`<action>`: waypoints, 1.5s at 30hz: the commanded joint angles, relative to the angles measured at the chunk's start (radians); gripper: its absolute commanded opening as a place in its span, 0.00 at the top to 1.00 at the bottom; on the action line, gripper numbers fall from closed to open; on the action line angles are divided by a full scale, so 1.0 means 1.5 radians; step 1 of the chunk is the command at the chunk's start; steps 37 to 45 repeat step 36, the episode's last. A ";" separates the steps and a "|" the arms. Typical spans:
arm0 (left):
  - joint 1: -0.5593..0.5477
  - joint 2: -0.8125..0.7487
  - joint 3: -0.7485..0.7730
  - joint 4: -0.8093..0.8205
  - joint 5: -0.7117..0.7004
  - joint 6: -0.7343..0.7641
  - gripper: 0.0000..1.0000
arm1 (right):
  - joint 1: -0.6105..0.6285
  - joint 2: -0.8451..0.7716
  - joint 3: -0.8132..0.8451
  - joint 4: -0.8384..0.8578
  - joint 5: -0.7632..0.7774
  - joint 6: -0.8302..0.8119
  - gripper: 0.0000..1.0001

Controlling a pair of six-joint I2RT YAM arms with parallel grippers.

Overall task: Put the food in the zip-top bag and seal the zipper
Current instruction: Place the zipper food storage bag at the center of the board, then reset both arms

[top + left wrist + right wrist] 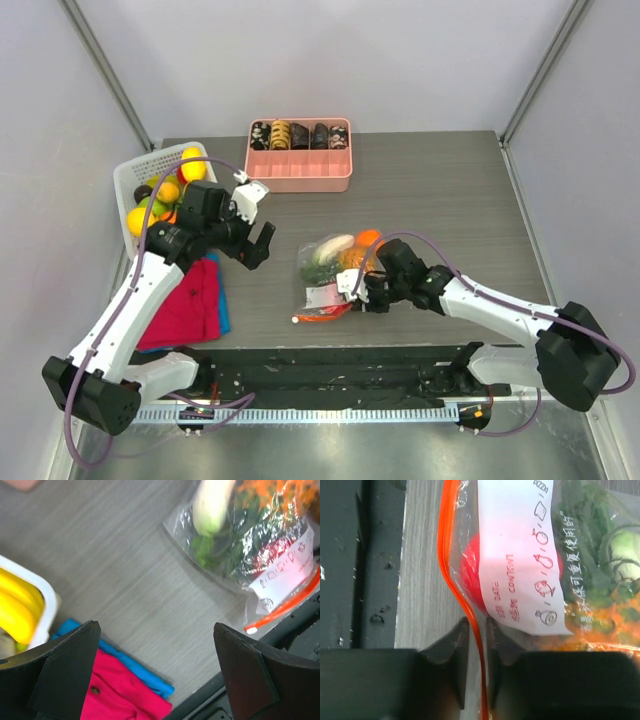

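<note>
Zip-top bag (335,265) on grey wood-grain table (450,200); pale walls (350,50).

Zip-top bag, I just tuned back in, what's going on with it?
The food, including a white radish and a red fruit, is inside the zip-top bag on the table. The right end effector is closed on the orange zipper; the white slider sits at the strip's other end. The left end effector is open and empty beside the bag. Whether the seal is complete isn't visible.
</note>
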 commanded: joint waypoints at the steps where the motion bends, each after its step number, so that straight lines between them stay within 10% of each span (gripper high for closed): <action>1: 0.026 -0.033 -0.016 -0.020 0.006 -0.053 0.00 | 0.001 -0.019 0.010 0.048 0.003 0.031 0.58; 4: 0.058 -0.033 -0.010 -0.038 0.033 -0.064 0.00 | 0.006 -0.045 0.061 -0.038 -0.007 0.081 0.31; 14: 0.145 0.033 0.121 -0.149 0.123 -0.116 0.00 | -0.024 -0.216 0.179 -0.080 0.193 0.383 0.08; 26: 0.230 0.032 0.123 -0.154 0.161 -0.204 0.00 | -0.270 -0.388 0.130 -0.115 0.263 0.650 0.07; 45: 0.230 0.006 0.071 -0.174 0.147 -0.204 0.00 | -0.337 -0.452 0.086 -0.144 0.266 0.699 0.07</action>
